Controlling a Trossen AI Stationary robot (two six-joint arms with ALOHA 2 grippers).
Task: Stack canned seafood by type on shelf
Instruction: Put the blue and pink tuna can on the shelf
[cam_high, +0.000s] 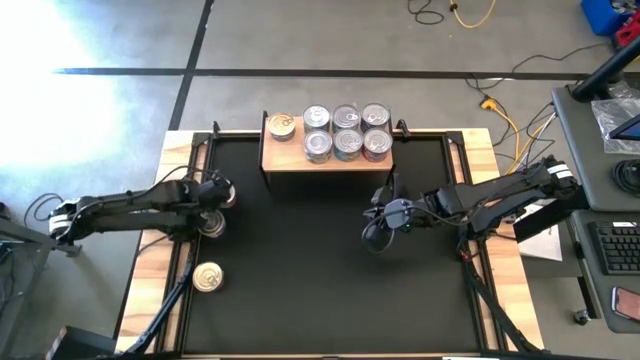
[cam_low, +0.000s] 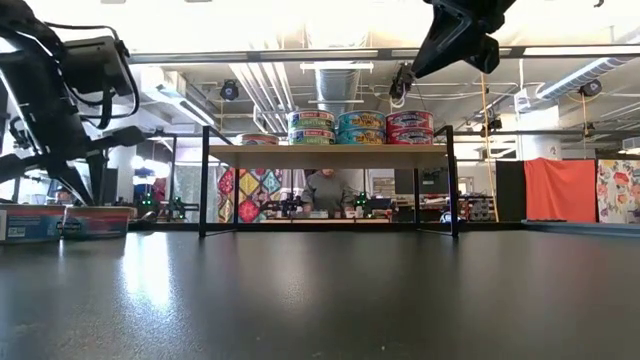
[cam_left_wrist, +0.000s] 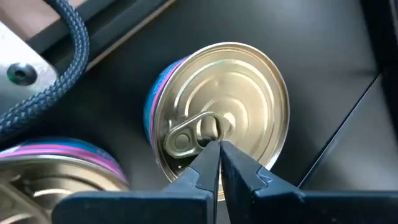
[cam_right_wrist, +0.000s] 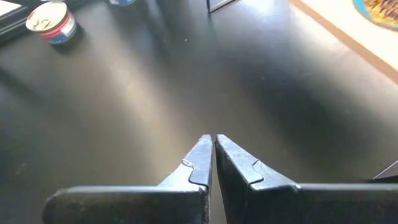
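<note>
The shelf is parked at the far edge of the black-topped table, and it's already pretty loaded. Six silver-lidded cans are packed in a block on its right part, and from the low view those are seen to be two layers high, with green, blue and red labels side by side. One gold-lidded can is set alone on the shelf's left end, apart from the block.

Over on the left side of the table, three more tins are seen from above. The left gripper is hovering right at one of them, a gold-lidded can with a blue and pink label; its fingers are pressed together, tips right by the pull tab, with nothing pinched between them. Whether the tips actually touch the lid can't be told. A second tin with the same kind of label is sitting just beside it. A third can is lying nearer the front-left corner, well apart from the other two.

The right gripper is held above bare tabletop in front of the shelf's right half, claw closed and empty. In the low view a person can be made out in the room behind the shelf.
</note>
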